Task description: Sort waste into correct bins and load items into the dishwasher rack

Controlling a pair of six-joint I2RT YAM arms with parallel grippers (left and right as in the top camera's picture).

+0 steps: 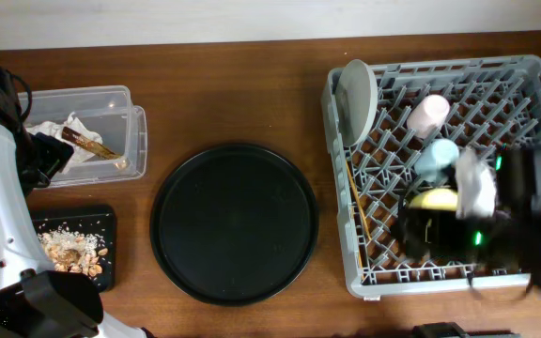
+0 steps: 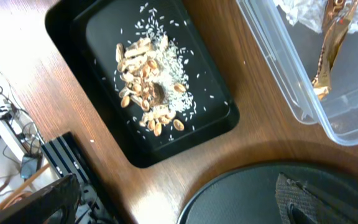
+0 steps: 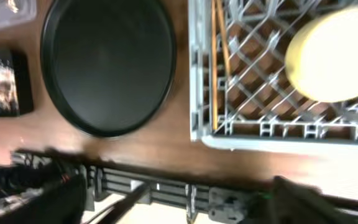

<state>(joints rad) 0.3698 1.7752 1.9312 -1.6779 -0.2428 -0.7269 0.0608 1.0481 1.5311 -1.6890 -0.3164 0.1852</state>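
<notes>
1. Right gripper (image 3: 188, 199): hangs above the dishwasher rack (image 1: 533, 70), jaws wide apart, blurred, holding nothing. Could clip the yellow saucer (image 1: 435, 200) just beneath, or the light blue cup (image 1: 437, 157) just beside it, if lifted away carelessly.
2. Yellow saucer: rests loose across the pegs near the rack's front, seemingly not slotted upright. May slide or tip if nudged.
3. Chopsticks (image 1: 355, 202): lie along the rack's left wall. Probably thin enough to slip through the lattice on a jolt.
4. Left gripper (image 2: 173, 205): hovers wide open and empty near the black rectangular tray (image 2: 58, 28). Could scatter the food scraps (image 2: 148, 74) by brushing the rim.
5. In the rack: one pink cup (image 1: 427, 114), one light blue cup, one yellow saucer, one grey plate (image 1: 357, 94) on edge at the back-left corner, two chopsticks.
6. Waste: a clump of white napkins (image 1: 54, 131), number unclear, with one brown wrapper stick (image 1: 92, 145), in the one clear box (image 1: 134, 141); one heap of scraps in the one black rectangular tray.
7. Between bins and rack: one large round black tray (image 1: 233, 222).
</notes>
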